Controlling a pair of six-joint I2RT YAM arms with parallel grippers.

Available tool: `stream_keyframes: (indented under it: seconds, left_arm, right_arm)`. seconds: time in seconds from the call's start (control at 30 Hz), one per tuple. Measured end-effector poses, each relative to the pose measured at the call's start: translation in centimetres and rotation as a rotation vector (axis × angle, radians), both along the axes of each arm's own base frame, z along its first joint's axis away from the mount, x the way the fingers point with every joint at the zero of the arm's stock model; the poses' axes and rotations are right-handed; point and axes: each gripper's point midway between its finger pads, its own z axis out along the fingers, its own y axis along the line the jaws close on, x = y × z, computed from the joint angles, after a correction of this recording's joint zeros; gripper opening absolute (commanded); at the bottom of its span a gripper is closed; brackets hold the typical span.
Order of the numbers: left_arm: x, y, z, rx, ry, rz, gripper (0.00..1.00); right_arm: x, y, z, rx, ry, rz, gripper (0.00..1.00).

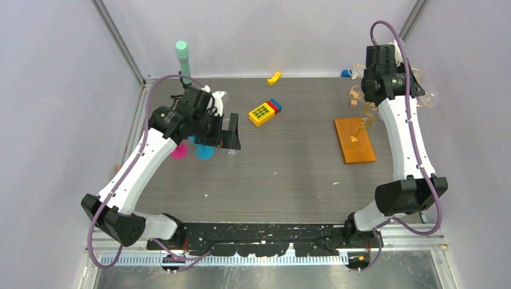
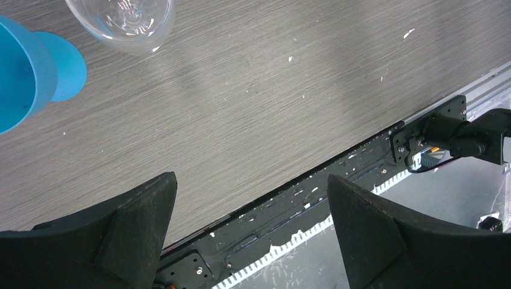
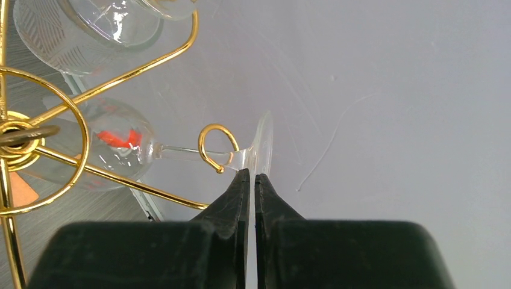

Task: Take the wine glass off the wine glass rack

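Note:
The wine glass rack is a gold wire stand point(image 1: 363, 122) on an orange-brown wooden base point(image 1: 354, 139) at the right of the table. In the right wrist view its gold arms point(image 3: 60, 156) carry a clear wine glass point(image 3: 114, 144) lying sideways, its stem through a gold hook point(image 3: 214, 144). My right gripper point(image 3: 253, 174) is shut on the thin edge of that glass's foot point(image 3: 264, 141), high beside the rack point(image 1: 385, 75). A second glass point(image 3: 84, 30) hangs above. My left gripper point(image 2: 250, 198) is open and empty over the table's near-left part point(image 1: 231, 139).
A blue cup point(image 2: 24, 66) and a clear glass point(image 2: 123, 21) stand just ahead of my left gripper. A pink cup point(image 1: 178, 150), a teal cylinder point(image 1: 182, 57), a yellow keypad toy point(image 1: 262, 113), a yellow piece point(image 1: 274, 77) and small wooden blocks point(image 1: 355, 95) lie around. Grey walls enclose the table.

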Motion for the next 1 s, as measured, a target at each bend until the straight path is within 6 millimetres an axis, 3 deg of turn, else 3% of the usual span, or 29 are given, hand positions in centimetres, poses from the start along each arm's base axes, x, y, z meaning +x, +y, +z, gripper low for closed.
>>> stream_keyframes:
  seconds: [0.3,0.73,1.0]
  left_arm:
    - [0.0,0.0,0.1,-0.002,-0.003,0.0,0.98]
    - [-0.4,0.2,0.6,-0.008,-0.015,0.0,0.98]
    - [-0.4,0.2,0.6,-0.008,-0.015,0.0,0.98]
  right_arm:
    - [-1.6,0.2,1.2,-0.003,-0.041,-0.007,0.0]
    - [-2.3,-0.8,1.0,0.002,-0.037,-0.046,0.0]
    - [-2.5,-0.1,0.2,0.023,-0.018,-0.017,0.0]
